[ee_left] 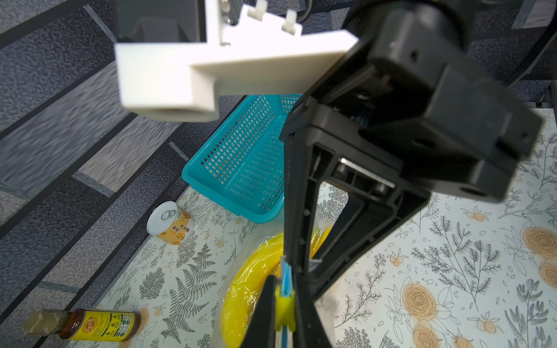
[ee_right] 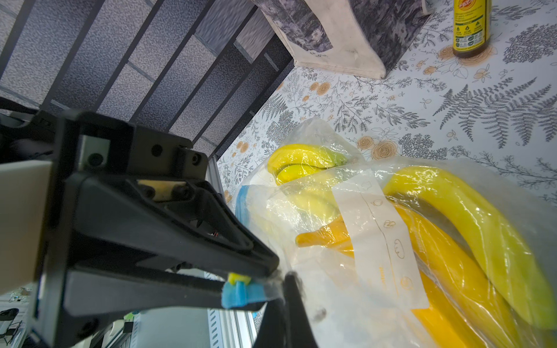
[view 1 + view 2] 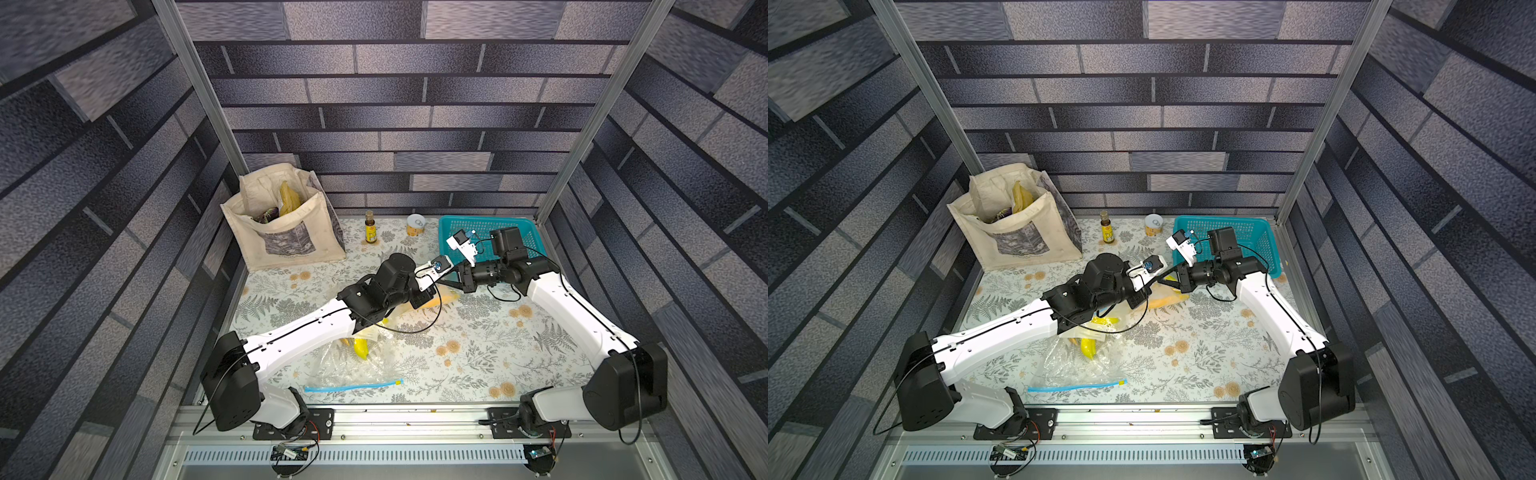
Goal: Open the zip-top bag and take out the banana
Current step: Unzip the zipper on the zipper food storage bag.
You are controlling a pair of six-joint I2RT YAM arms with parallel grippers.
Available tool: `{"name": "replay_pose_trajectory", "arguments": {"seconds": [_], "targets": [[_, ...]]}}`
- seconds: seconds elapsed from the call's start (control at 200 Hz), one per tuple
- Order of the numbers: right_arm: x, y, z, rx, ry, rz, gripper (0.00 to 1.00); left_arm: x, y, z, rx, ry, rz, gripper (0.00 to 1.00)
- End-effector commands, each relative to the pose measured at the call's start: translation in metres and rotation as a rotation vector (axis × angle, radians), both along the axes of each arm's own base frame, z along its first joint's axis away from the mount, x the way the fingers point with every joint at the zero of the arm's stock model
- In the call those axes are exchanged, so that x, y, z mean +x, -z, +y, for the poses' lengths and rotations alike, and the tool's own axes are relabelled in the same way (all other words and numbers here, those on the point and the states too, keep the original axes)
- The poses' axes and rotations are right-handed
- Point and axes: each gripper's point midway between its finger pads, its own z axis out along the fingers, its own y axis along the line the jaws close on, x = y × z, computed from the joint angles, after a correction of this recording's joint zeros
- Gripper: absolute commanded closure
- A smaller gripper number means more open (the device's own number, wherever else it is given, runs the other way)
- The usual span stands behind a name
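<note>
Left wrist view puts it right in front of me: the left gripper (image 1: 284,290) is pinched tight on the yellow slider (image 1: 284,307) at the end of the blue zip strip (image 1: 285,275). Over in the right wrist view, the right gripper (image 2: 287,281) is clamped shut on the edge of the zip-top bag (image 2: 319,301), just beside that slider. The bananas (image 2: 458,256) are inside the bag, which sits around the middle of the floral tablecloth (image 3: 498,332), between the two arms. A second clear bag (image 3: 345,370) holding yellow fruit lies near the front edge. Along the back are a tote bag (image 3: 282,237), a brown bottle (image 3: 370,228), a can (image 3: 415,226) and a teal basket (image 3: 482,226).
</note>
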Motion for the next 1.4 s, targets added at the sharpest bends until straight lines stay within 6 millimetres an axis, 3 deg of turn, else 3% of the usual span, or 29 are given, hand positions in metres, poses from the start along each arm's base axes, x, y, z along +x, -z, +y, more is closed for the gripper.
{"name": "replay_pose_trajectory", "arguments": {"seconds": [0.0,0.371,0.561,0.781,1.097,1.192,1.217,1.392], "targets": [[0.001,-0.003,-0.005,0.000,0.015,0.020,1.00,0.001,-0.015,0.018,-0.006,-0.044,-0.045,0.97],[0.011,-0.024,-0.008,0.064,0.054,-0.011,1.00,-0.007,0.000,0.032,-0.003,-0.056,-0.005,0.93],[0.010,-0.022,-0.011,0.051,0.060,-0.007,1.00,-0.008,0.007,0.044,0.014,-0.085,0.008,0.92],[0.021,-0.022,-0.034,0.012,0.144,-0.042,1.00,-0.019,0.032,0.077,0.030,-0.168,0.072,0.91],[0.028,-0.003,-0.069,-0.062,0.289,-0.057,1.00,-0.054,0.091,0.140,0.069,-0.345,0.211,0.88],[0.026,0.001,-0.075,-0.074,0.315,-0.051,1.00,-0.063,0.098,0.156,0.064,-0.389,0.226,0.88],[0.021,0.015,-0.076,-0.086,0.318,-0.020,1.00,-0.065,0.100,0.160,0.065,-0.397,0.230,0.88],[0.014,0.025,-0.087,-0.115,0.362,-0.008,1.00,-0.076,0.105,0.177,0.064,-0.434,0.238,0.88]]}}
